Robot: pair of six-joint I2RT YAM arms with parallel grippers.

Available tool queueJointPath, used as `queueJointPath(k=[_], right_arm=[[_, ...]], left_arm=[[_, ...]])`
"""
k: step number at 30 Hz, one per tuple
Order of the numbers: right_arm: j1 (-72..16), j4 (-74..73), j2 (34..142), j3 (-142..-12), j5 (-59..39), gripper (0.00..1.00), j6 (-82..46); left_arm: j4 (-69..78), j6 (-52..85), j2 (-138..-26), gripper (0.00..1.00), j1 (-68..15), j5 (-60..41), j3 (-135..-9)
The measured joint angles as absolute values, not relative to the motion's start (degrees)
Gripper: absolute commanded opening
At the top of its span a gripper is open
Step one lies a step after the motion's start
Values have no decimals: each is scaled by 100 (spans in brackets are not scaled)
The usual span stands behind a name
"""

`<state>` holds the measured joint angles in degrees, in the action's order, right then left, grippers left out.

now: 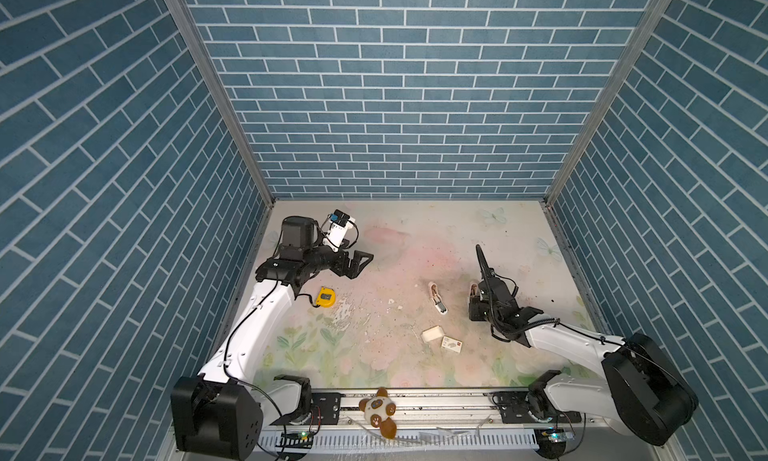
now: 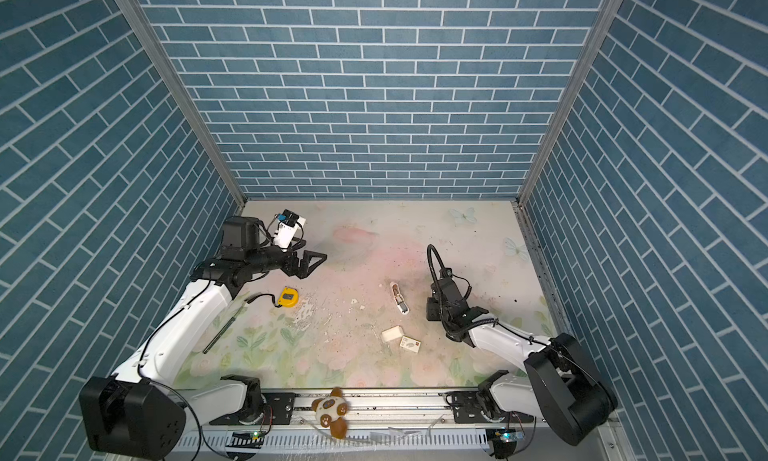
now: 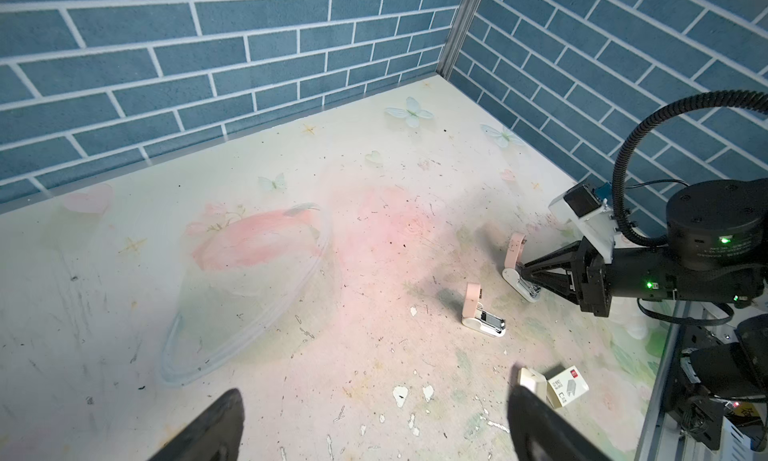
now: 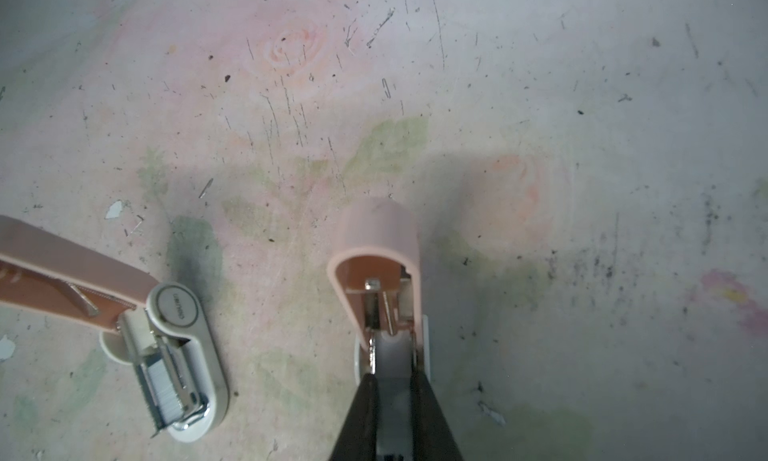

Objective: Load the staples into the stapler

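Two pink-lidded staplers with white bases stand open on the table. My right gripper (image 4: 392,380) holds a grey strip of staples at the metal rail of one stapler (image 4: 374,238), whose lid stands upright; in a top view that gripper (image 1: 473,303) is right of centre. The other stapler (image 1: 437,300) lies free to its left, with a silvery strip of staples (image 4: 164,382) in its rail. The white staple tray (image 1: 431,334) and printed sleeve (image 1: 452,343) lie nearer the front. My left gripper (image 3: 374,430) hangs open and empty at the back left (image 1: 361,259).
A yellow tape measure (image 1: 325,297) lies beside the left arm. In the left wrist view an oval outline is printed on the table. A dark rod (image 2: 222,330) lies front left. A plush toy (image 1: 378,409) sits on the front rail. Brick walls close three sides.
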<state>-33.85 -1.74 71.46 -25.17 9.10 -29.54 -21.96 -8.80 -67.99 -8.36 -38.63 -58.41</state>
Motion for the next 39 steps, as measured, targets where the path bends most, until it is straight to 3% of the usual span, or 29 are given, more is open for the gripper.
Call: queueJointPath(k=[39], right_arm=[[-3387,-117,7168,-2517,871,25,-2954]], left_arm=[[-2193,-878,-6799,100,-836,-3865,-5833]])
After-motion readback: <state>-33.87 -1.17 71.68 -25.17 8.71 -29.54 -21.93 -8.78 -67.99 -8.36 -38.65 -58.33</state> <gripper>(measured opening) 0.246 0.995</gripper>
